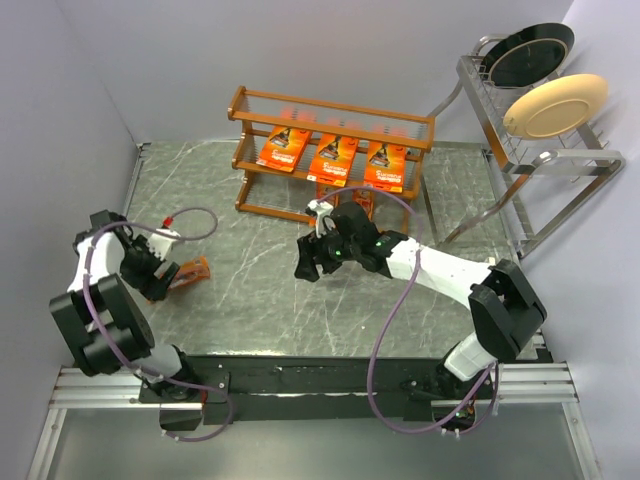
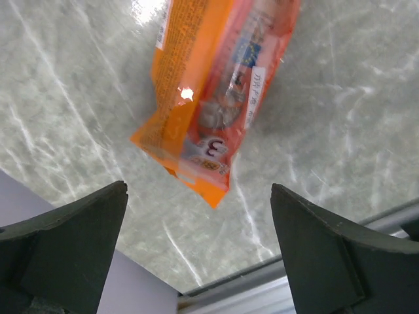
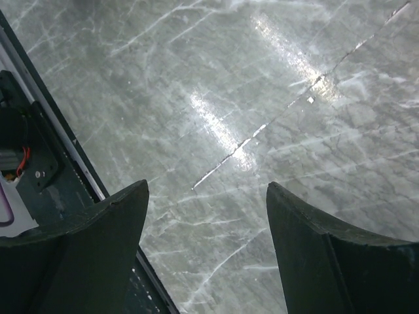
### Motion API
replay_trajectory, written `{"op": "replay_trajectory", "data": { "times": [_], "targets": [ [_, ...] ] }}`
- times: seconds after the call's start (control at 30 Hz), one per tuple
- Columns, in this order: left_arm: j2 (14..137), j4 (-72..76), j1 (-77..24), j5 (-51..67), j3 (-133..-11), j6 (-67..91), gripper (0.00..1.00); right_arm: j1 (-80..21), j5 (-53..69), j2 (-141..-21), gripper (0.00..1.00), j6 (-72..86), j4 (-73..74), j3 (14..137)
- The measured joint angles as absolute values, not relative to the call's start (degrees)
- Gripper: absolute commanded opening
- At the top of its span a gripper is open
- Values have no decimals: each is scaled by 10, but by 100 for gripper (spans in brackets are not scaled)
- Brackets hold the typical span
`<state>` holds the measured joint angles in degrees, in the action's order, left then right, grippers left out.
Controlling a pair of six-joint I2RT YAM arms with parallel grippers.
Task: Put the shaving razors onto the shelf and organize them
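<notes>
- Grey marbled table (image 1: 250,300) with pale lilac walls (image 1: 300,50) on three sides, seen from above.
- At 12 o'clock on the table stands the shelf (image 1: 240,105), orange-brown, wide and low, with railed sides.
- Three orange razor cards lie side by side on its sloping tier: left card (image 1: 283,147), middle card (image 1: 334,158), right card (image 1: 386,165). Each shows a dark razor.
- More orange packaging (image 1: 325,190) shows at the shelf's foot. It is partly hidden behind the right arm, so the number of packs cannot be told.
- At 9 o'clock a small pack (image 1: 193,270) lies flat on the table, well apart from the shelf.
- The left hand (image 1: 165,280) hangs just at the 8 o'clock side of that pack. In the left wrist view the left hand (image 2: 198,190) has its fingers spread wide, and the small pack (image 2: 203,98) lies on the table ahead of them, not gripped. Its near corner points into the gap.
- The right hand (image 1: 310,258) sits near the table's centre, at 6 o'clock from the shelf. In the right wrist view the right hand (image 3: 206,190) has its fingers apart over bare marble and holds nothing.
- At 2 o'clock stands a silver plate rack (image 1: 520,150) with a black plate (image 1: 530,55) and a cream plate (image 1: 555,105).
</notes>
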<state>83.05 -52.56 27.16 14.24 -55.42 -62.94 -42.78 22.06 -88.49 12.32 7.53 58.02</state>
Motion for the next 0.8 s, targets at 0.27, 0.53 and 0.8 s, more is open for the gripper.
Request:
{"op": "replay_trajectory", "data": {
  "times": [0.27,0.53,0.8],
  "targets": [
    [673,-377,206,118,-409,-660,89,-424,215,-887,80,124,76,578],
    [673,-281,180,72,-335,-684,69,-422,213,-894,79,130,75,578],
    [706,-267,177,69,-373,-679,47,-417,204,-899,79,142,73,578]
  ]
}}
